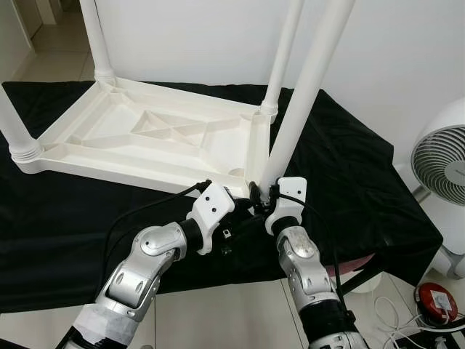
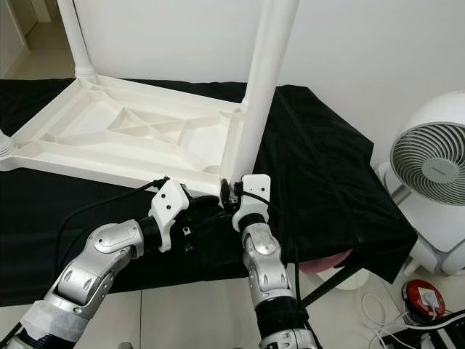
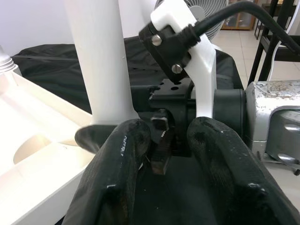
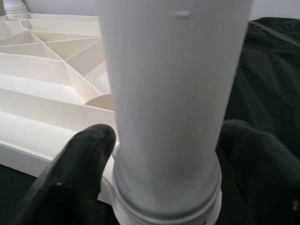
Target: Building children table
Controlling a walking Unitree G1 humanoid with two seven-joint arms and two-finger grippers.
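Note:
An upturned white plastic table (image 1: 145,138) lies on a black cloth (image 1: 349,189). Three white legs stand in its corners: far left (image 1: 98,36), near left (image 1: 14,131) and far right (image 1: 283,51). A fourth leg (image 1: 305,94) leans up from the near right corner, its lower end in the round socket (image 1: 236,172). My right gripper (image 1: 263,190) is shut on that leg close to its ringed end (image 4: 171,93). Just to its left, my left gripper (image 1: 240,222) is open, fingers (image 3: 117,154) apart with nothing between them, pointing at the right wrist.
A white floor fan (image 1: 443,163) stands to the right of the cloth-covered surface. A red device (image 1: 434,302) and white cables lie on the tiled floor at the lower right. A white wall rises behind the table.

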